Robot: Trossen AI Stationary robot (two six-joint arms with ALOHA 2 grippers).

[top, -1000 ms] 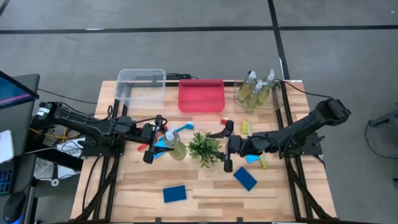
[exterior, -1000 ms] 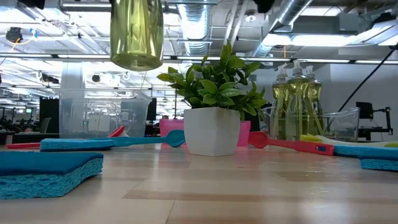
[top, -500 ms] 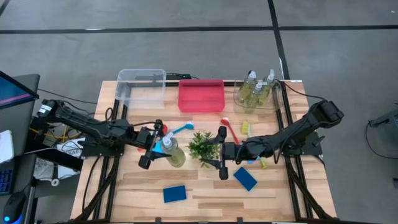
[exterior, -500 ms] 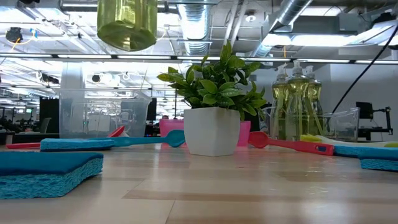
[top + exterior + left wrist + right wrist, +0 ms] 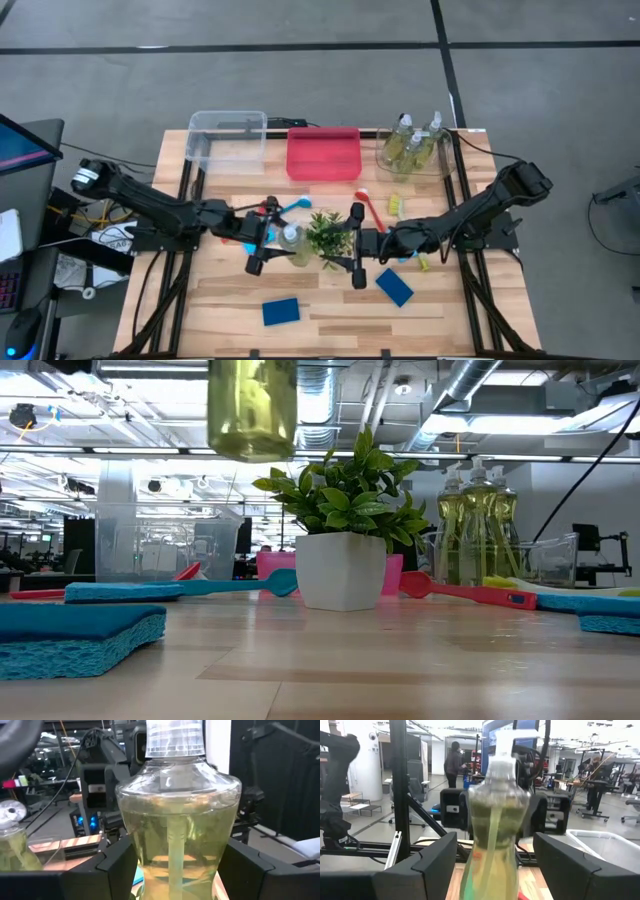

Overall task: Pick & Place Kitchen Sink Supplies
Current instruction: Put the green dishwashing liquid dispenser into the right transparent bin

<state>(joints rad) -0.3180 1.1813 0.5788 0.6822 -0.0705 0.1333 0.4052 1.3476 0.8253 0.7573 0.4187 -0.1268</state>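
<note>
Floor (image 5: 300, 70): grey, crossed by dark seam lines.
Counter (image 5: 330, 305): pale wood planks on a black frame.
Ceiling (image 5: 420, 400): exposed silver ducts, pipes and long strip lights.
Room beyond: open workshop; a person (image 5: 454, 762) stands far back.
Monitor (image 5: 20, 145): beside the counter's left edge, lit blue.

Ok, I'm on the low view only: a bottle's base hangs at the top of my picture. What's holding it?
Observer: The left gripper is shut on the pump bottle, one finger on each side of it.
Operator: Where's the right gripper?
Observer: The right gripper is open, across the plant from the bottle and facing it.
Operator: Touching the bottle?
Observer: No, the high view shows them apart.
</note>
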